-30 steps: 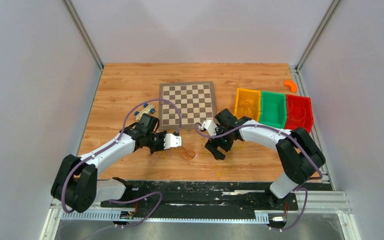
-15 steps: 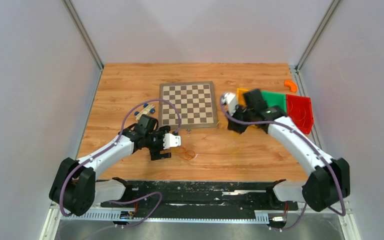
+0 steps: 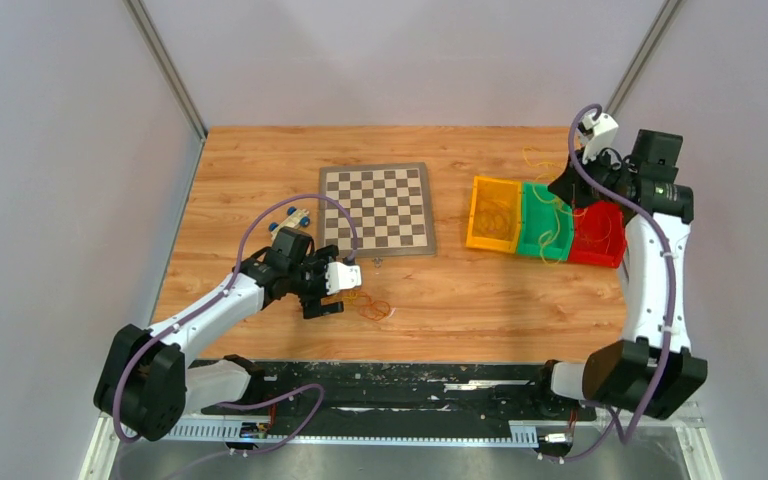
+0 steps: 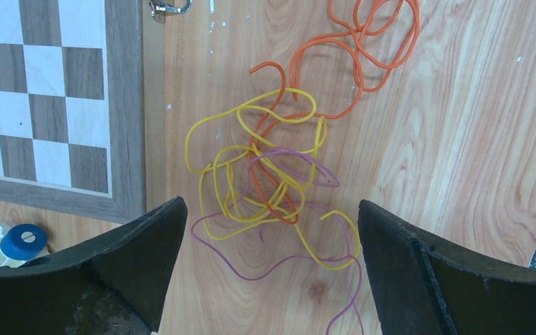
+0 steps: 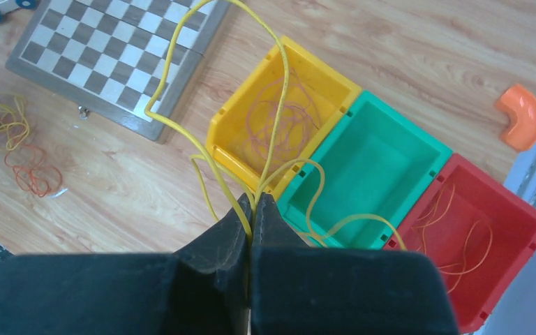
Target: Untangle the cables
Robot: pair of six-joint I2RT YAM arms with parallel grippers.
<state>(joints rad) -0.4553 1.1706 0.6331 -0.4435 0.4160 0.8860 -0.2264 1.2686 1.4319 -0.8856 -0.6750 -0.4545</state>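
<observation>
Now, left gripper point(image 4: 271, 204): spread wide over the tangled cables point(image 4: 251, 174) on the table point(image 4: 460, 139).
right gripper point(image 5: 252, 209): clamped on a yellow cable point(image 5: 285, 73), raised above the coloured bins point(image 5: 377, 160).

A tangle of thin yellow, orange, purple wire strands point(image 4: 272, 174) lay at six o'clock; one thin yellow strand point(image 5: 283, 77) dangled at two o'clock.

Cables point(image 4: 272, 174) btwn the black left fingers point(image 4: 139, 258): yellow, orange and purple strands mixed, w/ orange loops beyond the tips. Chessboard point(image 4: 42, 84) past one tip: dark-brown/cream checks, grey-brown frame. Table point(image 4: 460, 139): light wood grain. Black right fingers point(image 5: 216, 258) w/ a yellow strand point(image 5: 279, 105) btwn them; ahead of them a yellow bin point(image 5: 321, 77), green bin point(image 5: 377, 153), red bin point(image 5: 523, 216) and orange elbow pc point(image 5: 521, 115).
</observation>
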